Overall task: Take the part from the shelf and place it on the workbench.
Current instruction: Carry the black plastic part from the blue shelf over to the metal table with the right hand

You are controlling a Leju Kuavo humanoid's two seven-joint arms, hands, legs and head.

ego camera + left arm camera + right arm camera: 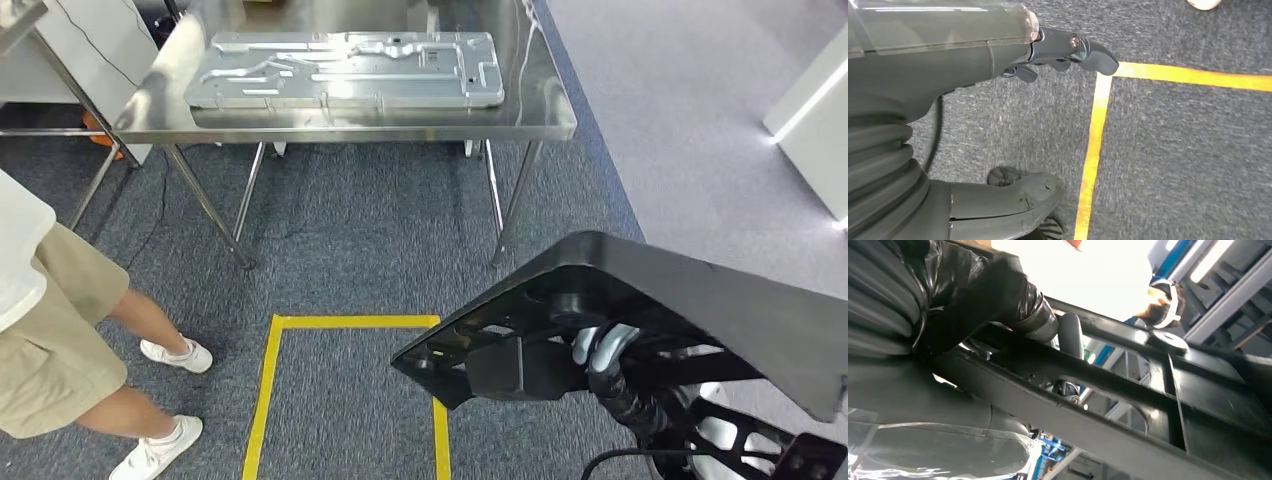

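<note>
Black plastic part (700, 310) at 4 o'clock in head view, carried high above the carpet (370, 230), tilted. Right hand (605, 350) under it, fingers wrapped round one of its ribs; right wrist view shows the same grip, dark fingers (1070, 335) hooked over a black bar of the part (1108, 390). Left hand (1048, 50) hangs over the carpet, holding nothing, fingers loosely apart, thumb (1013, 200) separate. Steel workbench (540, 110) at 12 o'clock, well apart from the part, with a large silver metal panel (345, 70) lying flat on it. Yellow floor tape (350, 322) at 6 o'clock. Person in khaki shorts (50, 340) and white shoes at 8 o'clock.
</note>
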